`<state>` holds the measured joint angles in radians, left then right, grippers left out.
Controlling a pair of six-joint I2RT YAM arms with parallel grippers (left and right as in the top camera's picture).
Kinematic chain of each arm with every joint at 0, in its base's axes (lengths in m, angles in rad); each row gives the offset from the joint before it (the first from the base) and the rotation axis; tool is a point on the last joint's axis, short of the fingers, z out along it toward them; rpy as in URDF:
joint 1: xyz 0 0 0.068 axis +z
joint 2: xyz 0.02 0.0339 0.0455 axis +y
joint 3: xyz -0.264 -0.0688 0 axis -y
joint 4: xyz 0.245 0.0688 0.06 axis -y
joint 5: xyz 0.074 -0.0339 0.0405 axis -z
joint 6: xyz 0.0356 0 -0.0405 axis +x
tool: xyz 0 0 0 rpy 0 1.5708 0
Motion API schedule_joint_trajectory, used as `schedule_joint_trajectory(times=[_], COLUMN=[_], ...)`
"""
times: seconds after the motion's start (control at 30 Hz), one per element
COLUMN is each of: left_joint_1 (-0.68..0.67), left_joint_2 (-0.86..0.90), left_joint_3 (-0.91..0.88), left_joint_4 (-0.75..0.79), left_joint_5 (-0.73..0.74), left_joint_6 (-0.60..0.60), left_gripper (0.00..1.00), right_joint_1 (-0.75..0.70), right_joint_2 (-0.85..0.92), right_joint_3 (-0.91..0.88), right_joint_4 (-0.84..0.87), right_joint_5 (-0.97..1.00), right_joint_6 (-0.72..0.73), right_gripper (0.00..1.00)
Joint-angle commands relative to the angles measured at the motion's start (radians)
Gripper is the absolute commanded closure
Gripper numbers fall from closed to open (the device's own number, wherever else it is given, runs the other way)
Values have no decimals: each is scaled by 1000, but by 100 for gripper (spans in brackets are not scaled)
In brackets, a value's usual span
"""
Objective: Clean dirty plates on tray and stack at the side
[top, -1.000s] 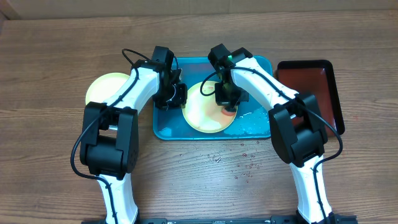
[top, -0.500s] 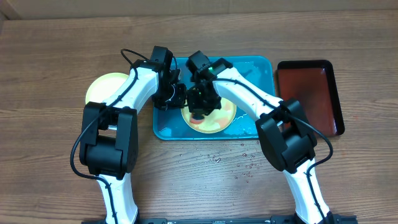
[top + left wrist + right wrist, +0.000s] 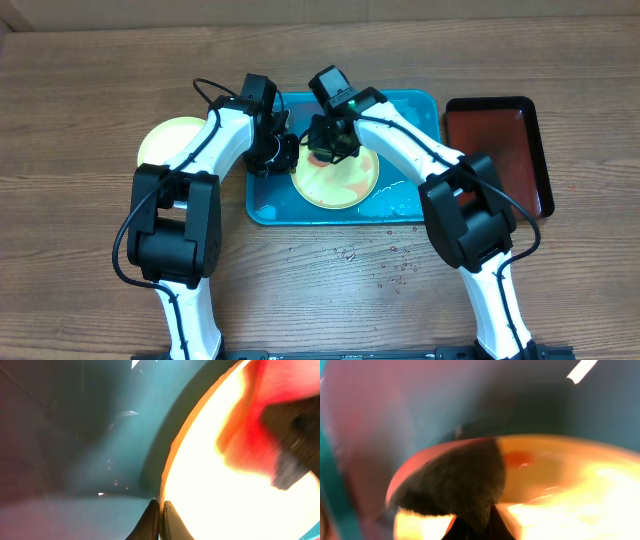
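Pinching left rim of yellow plate (image 3: 338,186) w/ left hand (image 3: 285,154), closed on it; plate lies in blue tray (image 3: 412,104), centre. Right hand (image 3: 476,527) clamps dark sponge (image 3: 455,480) on plate's far rim, red smear (image 3: 250,435) there.

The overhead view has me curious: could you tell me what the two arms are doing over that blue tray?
They are washing a dirty dish. The left claw is shut on the rim of a yellow plate lying in the turquoise tray, apparently steadying it. The right claw is shut on a dark sponge pressed against the plate's far side, where red sauce remains. A second yellow plate sits on the table to the left of the tray.
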<state>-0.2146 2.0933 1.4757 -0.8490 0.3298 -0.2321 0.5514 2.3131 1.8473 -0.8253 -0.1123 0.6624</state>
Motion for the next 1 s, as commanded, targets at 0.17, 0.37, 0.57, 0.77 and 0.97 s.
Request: schedule_joint_trajectory(times=[0.17,0.37,0.57,0.77,0.97], left_joint_1=[-12,-32,-36,-35,-4], left_joint_2=[13,13,13,13,-22], left_joint_3=[-8,-36,-44,-66,-11], left_joint_4=[5,56,89,115,62], left_joint_5=[-20,-26,-26,-35,-98], left_joint_6=[19,24,106,106,105], left_gripper=[95,69,72,96,96], right_joint_1=[-108,-123,-134,-191,-270], right_joint_2=[4,-18,-70,-104,-113], right_joint_3=[37,247,490,572,572], right_joint_4=[-114,-314,-457,-560,-640], right_joint_5=[-18,-136,-132,-132,-132], right_joint_6=[-55,-175,-227,-226,-255], right_gripper=[96,96,96,96,96])
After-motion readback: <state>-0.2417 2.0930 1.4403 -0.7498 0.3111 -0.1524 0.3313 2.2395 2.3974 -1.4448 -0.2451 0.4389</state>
